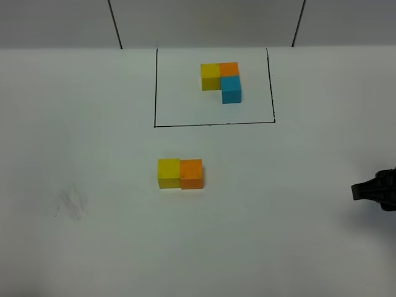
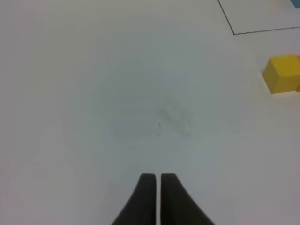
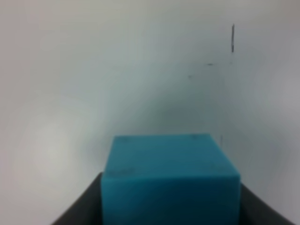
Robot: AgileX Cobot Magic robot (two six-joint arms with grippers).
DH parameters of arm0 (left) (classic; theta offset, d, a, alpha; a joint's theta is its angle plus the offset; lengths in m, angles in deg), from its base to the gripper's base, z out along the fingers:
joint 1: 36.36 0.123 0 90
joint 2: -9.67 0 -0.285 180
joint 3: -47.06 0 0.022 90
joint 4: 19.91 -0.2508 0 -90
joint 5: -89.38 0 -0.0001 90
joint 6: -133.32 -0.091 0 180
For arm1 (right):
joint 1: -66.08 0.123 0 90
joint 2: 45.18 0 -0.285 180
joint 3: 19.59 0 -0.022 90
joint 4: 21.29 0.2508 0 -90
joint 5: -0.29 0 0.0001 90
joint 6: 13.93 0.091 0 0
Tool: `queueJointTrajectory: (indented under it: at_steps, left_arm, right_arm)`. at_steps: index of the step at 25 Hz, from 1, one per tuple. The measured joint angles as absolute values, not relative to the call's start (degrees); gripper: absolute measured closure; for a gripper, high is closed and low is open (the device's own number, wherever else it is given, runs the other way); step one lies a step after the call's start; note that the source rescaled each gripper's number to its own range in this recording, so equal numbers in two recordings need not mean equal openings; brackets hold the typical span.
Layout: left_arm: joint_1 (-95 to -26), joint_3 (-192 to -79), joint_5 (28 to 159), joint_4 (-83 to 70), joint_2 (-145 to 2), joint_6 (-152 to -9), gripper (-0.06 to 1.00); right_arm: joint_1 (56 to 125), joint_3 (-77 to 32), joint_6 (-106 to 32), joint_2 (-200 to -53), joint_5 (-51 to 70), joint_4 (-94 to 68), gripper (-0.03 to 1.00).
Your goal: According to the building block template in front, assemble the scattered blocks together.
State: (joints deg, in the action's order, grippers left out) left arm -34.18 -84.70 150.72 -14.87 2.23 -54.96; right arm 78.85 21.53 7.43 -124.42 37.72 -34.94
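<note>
In right gripper (image 3: 171, 208): blue cube (image 3: 168, 161); yellow cube (image 1: 168, 172) touching orange cube (image 1: 192, 174)

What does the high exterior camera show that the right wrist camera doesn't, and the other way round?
Only the exterior high view: the building block template inside its black drawn rectangle, and a loose yellow cube touching a loose orange cube side by side. Only the right wrist view: the light blue cube, held in the right gripper. Both: the white table and that gripper, just a dark tip at the high view's right edge.
</note>
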Motion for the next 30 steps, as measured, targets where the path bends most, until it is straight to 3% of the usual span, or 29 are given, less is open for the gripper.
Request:
queueJointTrajectory:
  at_steps: [6, 14, 30]
  left_arm:
    - [-34.2, -84.7, 150.7, -14.9, 2.2, -55.0, 0.94]
    - [-34.2, -84.7, 150.7, -14.9, 2.2, -55.0, 0.94]
    - [-34.2, -84.7, 150.7, -14.9, 2.2, -54.8, 0.94]
  right_arm:
    - [83.0, 17.5, 5.5, -116.7, 51.2, -33.3, 0.48]
    - [88.7, 16.4, 2.1, -105.8, 58.6, -27.4, 0.48]
    - [100.2, 16.4, 9.5, -110.8, 51.6, -21.7, 0.48]
